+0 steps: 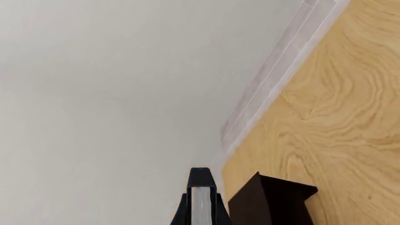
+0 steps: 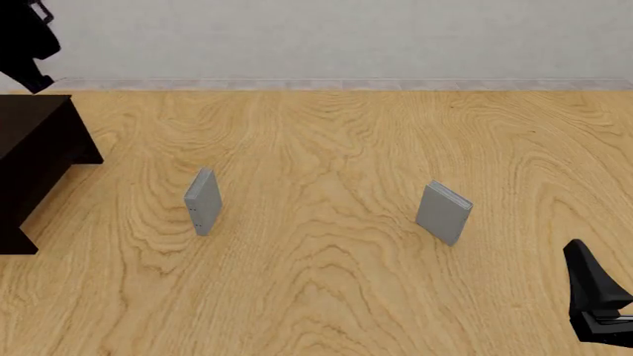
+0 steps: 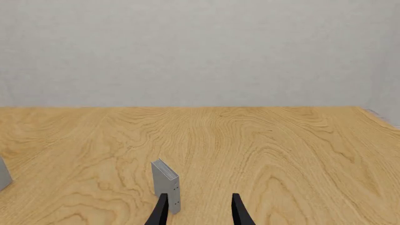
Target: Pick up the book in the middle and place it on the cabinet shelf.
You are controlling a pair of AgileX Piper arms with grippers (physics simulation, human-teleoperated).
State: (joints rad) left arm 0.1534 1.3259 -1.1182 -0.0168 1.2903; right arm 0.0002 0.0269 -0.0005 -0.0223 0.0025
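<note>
The book, black with white page edges, shows in the left wrist view, upright between the fingers of my left gripper, which is shut on it. It is held in the air close to the cabinet shelf, a dark brown piece just beside it. In the front view the cabinet shelf stands at the table's left edge, with my left arm a dark shape above its far end, partly cut off. My right gripper is open and holds nothing, low at the near right.
Two thin light-grey books stand upright on the wooden table, one left of centre and one right of centre. The right one is just ahead of my right gripper's fingers. A pale wall runs along the table's far edge.
</note>
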